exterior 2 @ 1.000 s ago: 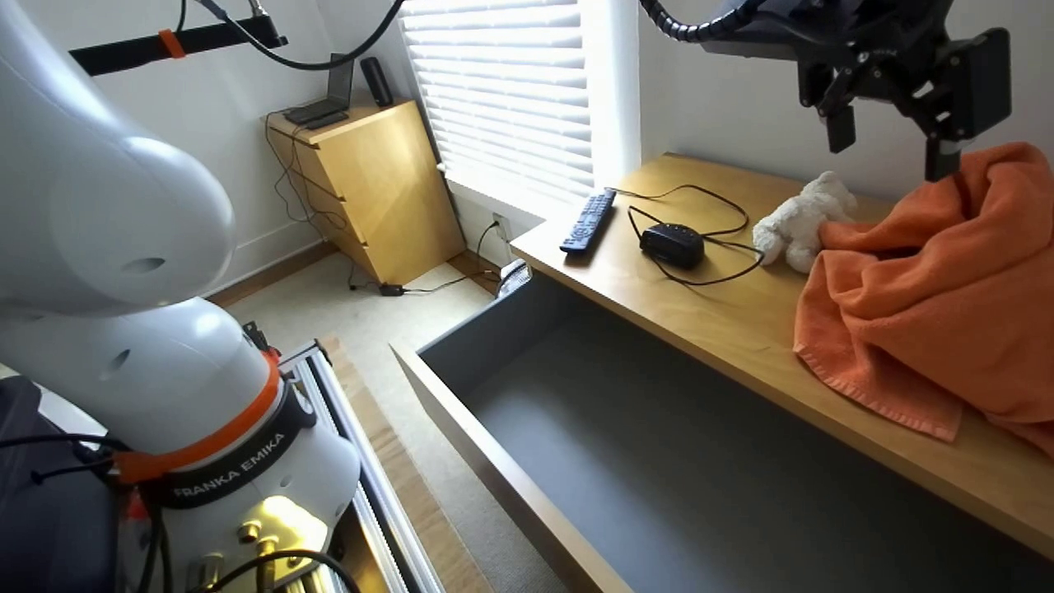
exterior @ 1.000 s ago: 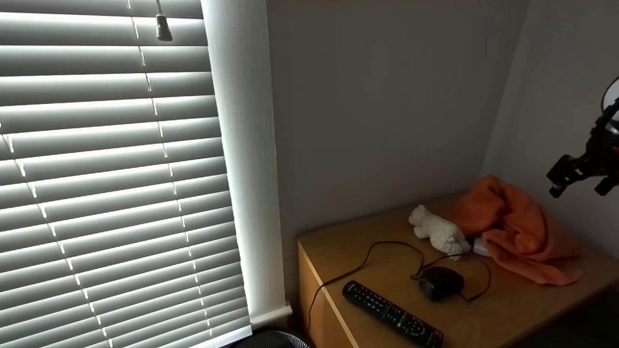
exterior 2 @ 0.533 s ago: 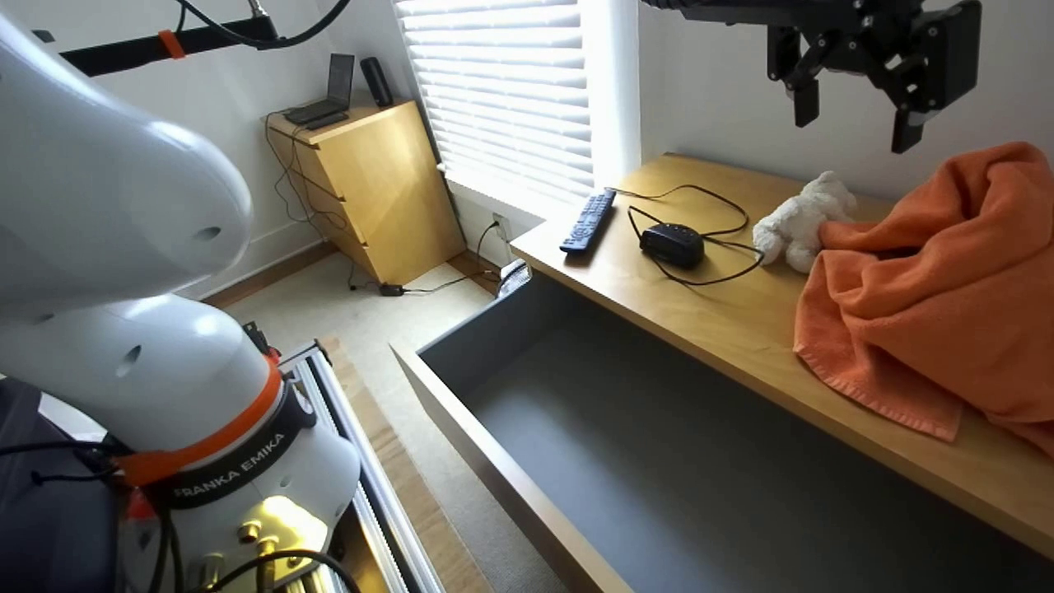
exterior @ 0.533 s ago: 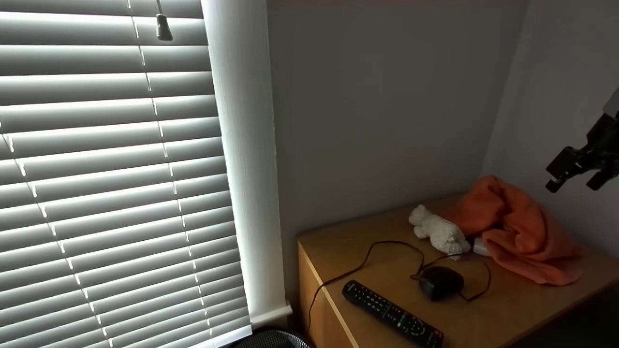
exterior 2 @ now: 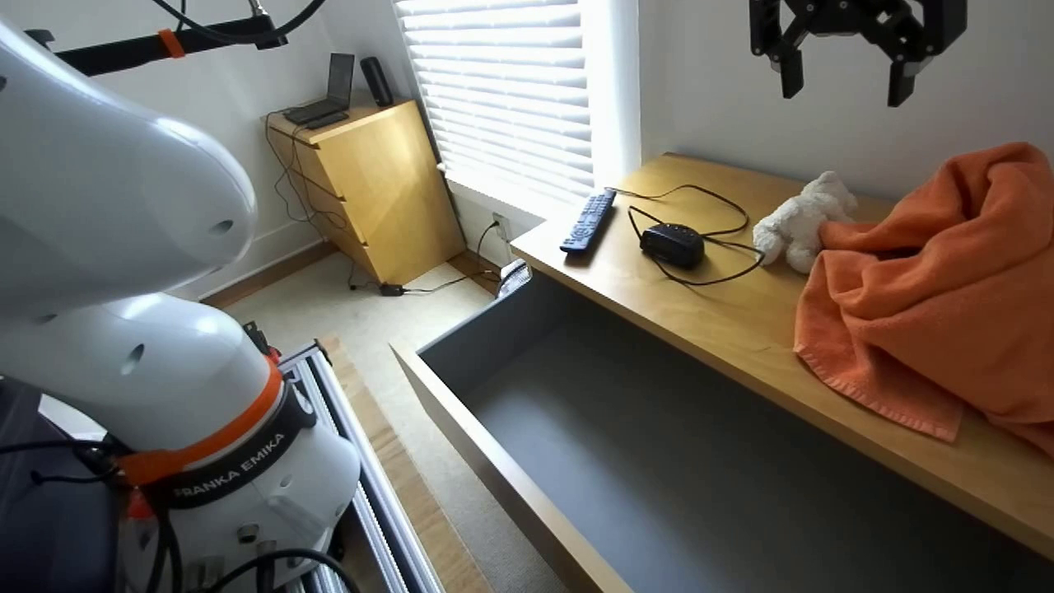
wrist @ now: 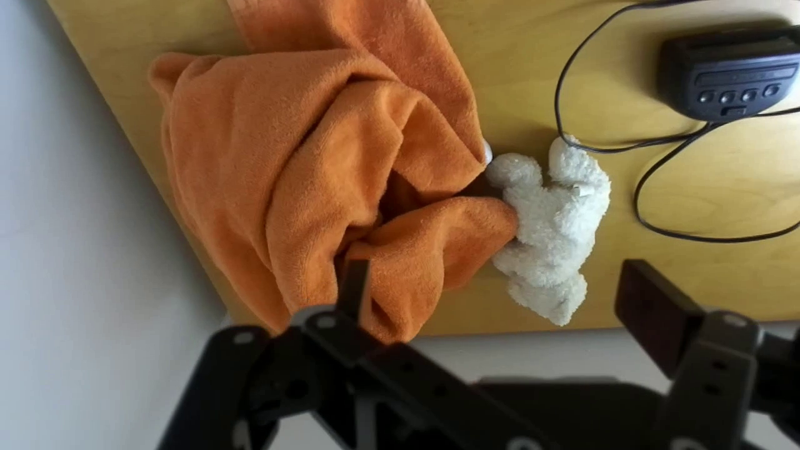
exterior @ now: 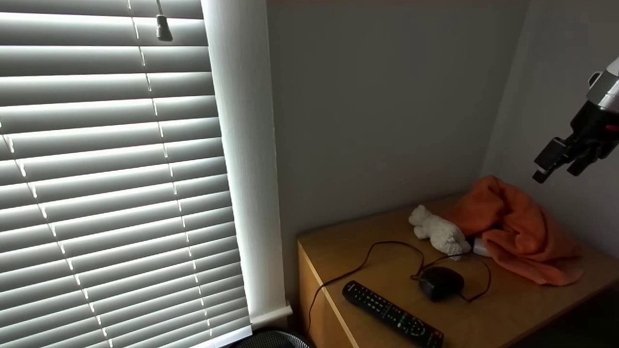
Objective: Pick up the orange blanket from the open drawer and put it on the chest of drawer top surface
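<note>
While the gripper (exterior 2: 846, 96) has risen a bit (jaws apart, w/ nothing held), the orange blanket (exterior 2: 930, 305) hasn't moved: it's on the chest top (exterior 2: 725, 321) beside the white plush toy (exterior 2: 800, 226), so placing's prob. done.

white glare through window blinds (exterior 2: 504, 92)

An orange band (exterior 2: 221, 438) rings the rounded white arm (exterior 2: 99, 198).

The blanket (wrist: 322, 169) is of matt cloth with a fuzzy surface. The stuffed toy (wrist: 553, 228) looks rough, like plush. The desk (exterior 2: 725, 321) shows smooth wood, slightly shiny. The robot arm (exterior 2: 140, 214) is glossy; the hand (exterior 2: 845, 92) looks mostly matt.
</note>
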Robot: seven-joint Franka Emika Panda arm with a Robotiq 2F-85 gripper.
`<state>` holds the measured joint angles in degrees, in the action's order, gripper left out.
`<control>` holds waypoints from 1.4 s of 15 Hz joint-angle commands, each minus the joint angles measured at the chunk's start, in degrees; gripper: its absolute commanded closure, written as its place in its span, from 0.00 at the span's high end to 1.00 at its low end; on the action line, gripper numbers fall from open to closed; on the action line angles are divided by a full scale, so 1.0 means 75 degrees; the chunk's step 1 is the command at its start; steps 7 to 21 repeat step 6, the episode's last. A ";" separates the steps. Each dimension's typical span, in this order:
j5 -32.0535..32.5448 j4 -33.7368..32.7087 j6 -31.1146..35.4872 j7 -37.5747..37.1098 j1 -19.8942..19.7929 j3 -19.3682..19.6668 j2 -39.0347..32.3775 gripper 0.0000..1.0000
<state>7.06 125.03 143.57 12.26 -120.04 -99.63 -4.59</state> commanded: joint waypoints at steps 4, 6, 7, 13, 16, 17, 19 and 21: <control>0.0280 -0.0058 -0.0062 0.0000 -0.0176 -0.0157 -0.0180 1.00; 0.0296 -0.0058 -0.0068 0.0000 -0.0186 -0.0166 -0.0213 1.00; 0.0296 -0.0058 -0.0068 0.0000 -0.0186 -0.0166 -0.0213 1.00; 0.0296 -0.0058 -0.0068 0.0000 -0.0186 -0.0166 -0.0213 1.00; 0.0296 -0.0058 -0.0068 0.0000 -0.0186 -0.0166 -0.0213 1.00; 0.0296 -0.0058 -0.0068 0.0000 -0.0186 -0.0166 -0.0213 1.00; 0.0296 -0.0058 -0.0068 0.0000 -0.0186 -0.0166 -0.0213 1.00; 0.0296 -0.0058 -0.0068 0.0000 -0.0186 -0.0166 -0.0213 1.00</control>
